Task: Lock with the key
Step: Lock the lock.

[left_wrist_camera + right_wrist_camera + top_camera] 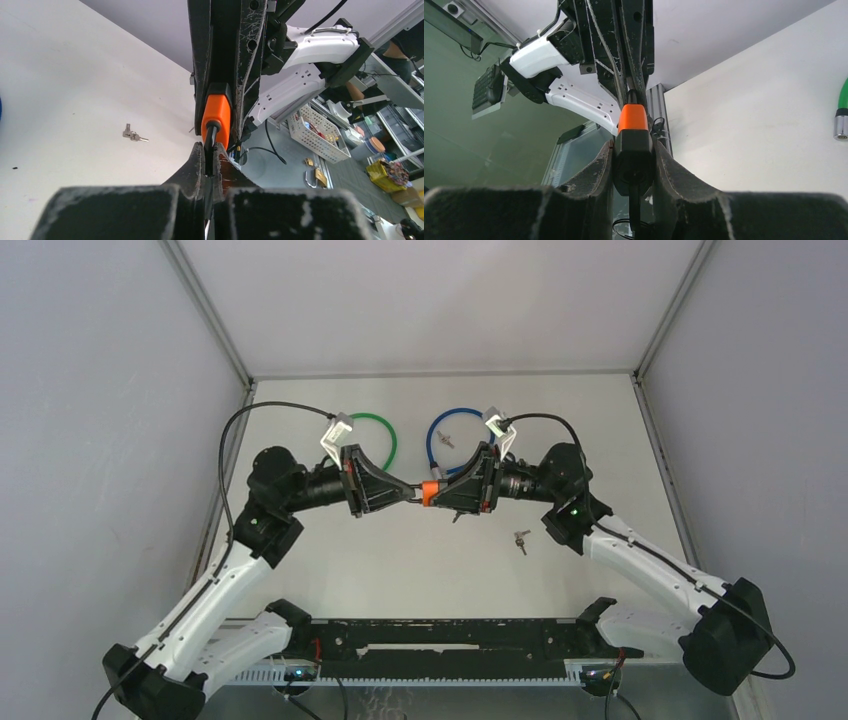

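In mid-air, lock point(632, 119) in right claw point(634, 167), its shackle in left claw point(209, 152)

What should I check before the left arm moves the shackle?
1. Left gripper shut on shackle: ok.
2. Right gripper clamped on lock: ok.
3. Shackle meets the orange end of the lock: ok.
4. Key pushed fully in: cannot tell.
5. Lock held above the table, with free room to turn: ok.
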You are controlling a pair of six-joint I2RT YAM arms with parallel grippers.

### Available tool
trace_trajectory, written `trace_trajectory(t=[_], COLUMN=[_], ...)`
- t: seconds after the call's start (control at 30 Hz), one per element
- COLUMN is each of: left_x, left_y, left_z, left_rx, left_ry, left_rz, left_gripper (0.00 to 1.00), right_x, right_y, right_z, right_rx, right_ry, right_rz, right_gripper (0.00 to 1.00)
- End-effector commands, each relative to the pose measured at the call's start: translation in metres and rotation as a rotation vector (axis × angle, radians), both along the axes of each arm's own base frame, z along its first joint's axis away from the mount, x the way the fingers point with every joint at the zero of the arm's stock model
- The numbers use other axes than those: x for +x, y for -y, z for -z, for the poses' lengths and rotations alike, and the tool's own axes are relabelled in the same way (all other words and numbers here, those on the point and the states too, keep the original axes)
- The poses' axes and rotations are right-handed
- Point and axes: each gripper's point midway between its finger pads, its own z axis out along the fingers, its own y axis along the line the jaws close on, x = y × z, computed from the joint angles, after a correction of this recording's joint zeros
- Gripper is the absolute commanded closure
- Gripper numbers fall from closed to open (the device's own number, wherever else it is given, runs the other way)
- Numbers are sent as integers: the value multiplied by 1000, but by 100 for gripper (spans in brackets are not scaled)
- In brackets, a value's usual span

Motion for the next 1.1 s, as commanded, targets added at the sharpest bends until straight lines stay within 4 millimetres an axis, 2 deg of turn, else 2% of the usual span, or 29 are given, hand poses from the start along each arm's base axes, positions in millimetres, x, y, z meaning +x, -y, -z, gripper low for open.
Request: trace_trajectory(t=[0.0,0.13,0.37,0.53,0.67,0.83,0.93,1.07], left_x=[-19,-24,-30,-31,-20,-4,-5,-12], left_y=[22,33,44,40,33,20,19,24], left_z=[0,-5,-4,2,12,10,9,10], left_rx=[-33,-66,-74,-49,-3,-20,-27,-32], left_ry=[12,11,1,-2,1,-11,-22,-51], left_rz=[104,133,166,144,73,-7,12,89], left_gripper=[100,100,100,100,100,100,99,56], right_x=[-1,8,18,23,28,33,33,29], right_y=[-23,-33,-36,-28,-21,-11,-7,-4], right_z=[-19,-12,-8,-12,-12,-7,-6,-13], right_rx=[62,39,30,35,25,19,31,62], right_ry=[15,-19,-34,-19,-25,-38,-35,-21], right_rz=[13,48,78,94,120,137,150,122], right_gripper=[100,100,100,100,100,100,100,100])
